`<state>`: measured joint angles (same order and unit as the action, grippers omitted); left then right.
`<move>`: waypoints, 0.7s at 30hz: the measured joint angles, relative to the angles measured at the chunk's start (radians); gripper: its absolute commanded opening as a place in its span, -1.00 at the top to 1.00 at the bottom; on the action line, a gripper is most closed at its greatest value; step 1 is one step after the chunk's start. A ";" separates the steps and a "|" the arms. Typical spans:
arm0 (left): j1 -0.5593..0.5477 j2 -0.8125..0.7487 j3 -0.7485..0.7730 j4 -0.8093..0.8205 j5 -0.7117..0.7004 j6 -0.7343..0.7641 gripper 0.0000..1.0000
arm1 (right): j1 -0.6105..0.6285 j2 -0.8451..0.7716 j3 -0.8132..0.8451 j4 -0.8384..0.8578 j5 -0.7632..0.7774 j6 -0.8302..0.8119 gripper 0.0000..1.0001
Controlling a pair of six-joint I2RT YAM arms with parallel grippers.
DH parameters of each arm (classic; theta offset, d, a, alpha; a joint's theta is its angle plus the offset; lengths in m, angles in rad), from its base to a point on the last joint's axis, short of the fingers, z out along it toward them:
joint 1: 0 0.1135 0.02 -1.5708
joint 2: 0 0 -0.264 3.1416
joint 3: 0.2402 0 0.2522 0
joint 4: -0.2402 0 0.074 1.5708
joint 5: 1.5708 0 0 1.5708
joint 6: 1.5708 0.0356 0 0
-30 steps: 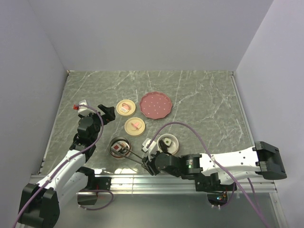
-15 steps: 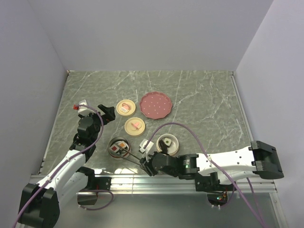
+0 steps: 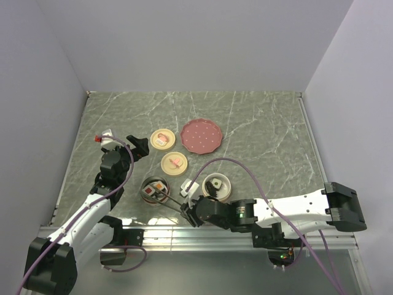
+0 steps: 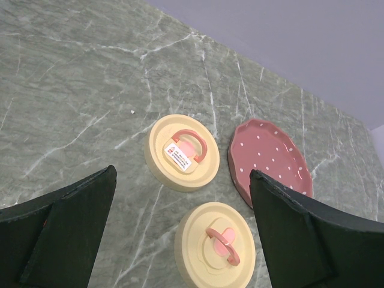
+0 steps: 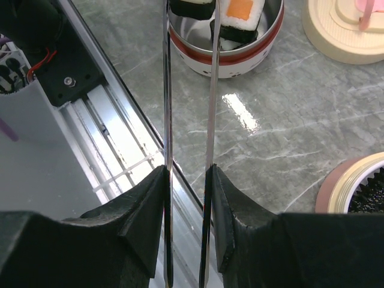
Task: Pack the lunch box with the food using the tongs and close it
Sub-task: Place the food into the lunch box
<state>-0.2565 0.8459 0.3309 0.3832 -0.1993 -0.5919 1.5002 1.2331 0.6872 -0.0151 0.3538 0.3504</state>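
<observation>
At the near edge of the desk [image 3: 258,123], the right claw [image 5: 187,180] is clamped on the tongs [image 5: 167,90], one finger pressed against each slim arm, with the arms slightly apart. The tips of the tongs reach into the steel bowl [image 5: 264,42] (its far half is cut off in the wrist view). In it sit an orange-topped cube [image 5: 241,8] and a red-topped cube [image 5: 191,5]; whether the tips touch either cannot be told. Just right of the bowl, a cream container [image 3: 228,182] holds a dark piece [image 3: 214,187], hard to make out. Farther left, the left claw [image 3: 140,145] hangs with its fingers wide apart, holding nothing. It faces the far cream lid [image 4: 183,153], the near cream lid [image 4: 216,243] and a pink plate [image 4: 270,162].
</observation>
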 measured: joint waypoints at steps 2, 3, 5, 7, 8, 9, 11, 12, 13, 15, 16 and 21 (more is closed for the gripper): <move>0.000 0.000 0.000 0.000 0.000 0.000 -0.99 | 0.000 0.000 0.001 0.000 0.000 0.001 0.14; 0.000 0.000 0.000 0.000 0.000 0.000 -0.99 | 0.000 0.000 0.001 0.000 0.000 0.001 0.11; 0.000 0.000 0.000 0.000 0.000 0.000 -0.99 | 0.000 0.000 0.001 0.000 0.001 0.001 0.08; 0.000 0.000 0.000 0.000 0.000 0.000 -0.99 | 0.000 0.000 0.001 0.000 0.001 0.001 0.04; 0.000 0.000 0.000 0.000 0.000 0.000 -0.99 | 0.000 0.000 0.001 0.000 0.002 0.001 0.03; 0.000 0.000 0.000 0.000 0.000 0.000 -0.99 | 0.000 0.000 0.001 0.000 0.002 0.000 0.01; 0.000 0.000 0.000 0.000 0.000 0.000 -0.99 | 0.000 0.000 0.001 0.001 0.002 0.000 0.00; 0.000 0.000 0.000 0.000 0.000 0.000 -0.99 | 0.000 -0.001 0.001 0.001 0.003 0.000 -0.01; 0.000 0.000 0.000 0.000 0.000 0.000 -0.99 | 0.000 -0.002 0.001 0.001 0.003 0.000 -0.02; 0.000 0.000 0.000 0.000 0.000 0.000 -0.99 | 0.000 -0.005 0.001 0.002 0.003 0.000 -0.03; 0.000 0.000 0.000 0.000 0.000 0.000 -0.99 | 0.000 -0.008 0.001 0.002 0.004 0.000 -0.03; 0.000 0.000 0.000 0.000 0.000 0.000 -0.99 | 0.000 -0.018 0.001 0.002 0.016 0.000 -0.01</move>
<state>-0.2565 0.8459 0.3309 0.3836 -0.1989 -0.5919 1.5002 1.2148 0.6880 -0.0135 0.3702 0.3508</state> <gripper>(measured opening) 0.995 0.513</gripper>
